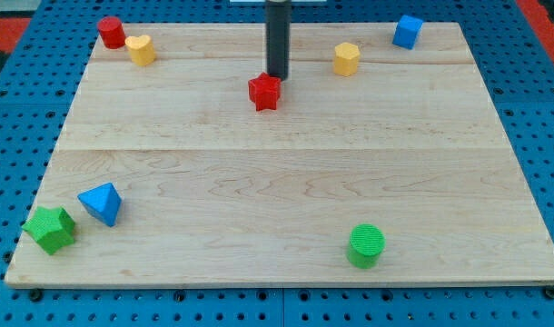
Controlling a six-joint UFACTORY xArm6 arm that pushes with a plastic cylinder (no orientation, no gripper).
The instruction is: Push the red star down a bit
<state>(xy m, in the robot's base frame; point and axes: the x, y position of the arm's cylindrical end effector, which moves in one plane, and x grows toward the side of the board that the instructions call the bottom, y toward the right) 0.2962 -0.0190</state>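
Green star (50,229): sits at the near left corner of the wooden board (286,182), close to the edge.
Blue triangular block (102,203): just to the right of the green star, slightly farther back, apart from it.
Red cylinder (111,33): far left corner, with a yellow block (140,49) just beside it on its right; its exact shape is hard to make out.
Red star (265,92): the task's block, lying in the far half of the board a little left of centre, with open wood on its near side.
My tip (276,76): the dark rod comes down from the far edge and ends right behind the red star, at its far right shoulder, touching or all but touching it.
Grasp state: there is no gripper here at all, only the bare rod, so nothing is clenched or held; it can only shove.
Yellow hexagonal block (347,58): far right of centre, well apart from the red star.
Green cylinder (365,245): near edge, right of centre, well out of the star's likely path.
Blue cube (407,31): far right corner.
Risk: the tip looks set slightly right of the star's middle, so a push toward the near side may spin the star or send it slanting left, and the tip may slip past its right flank.
Second risk: too long a push carries it beyond "a bit".
Writing: no brand, label or lettering can be seen anywhere.
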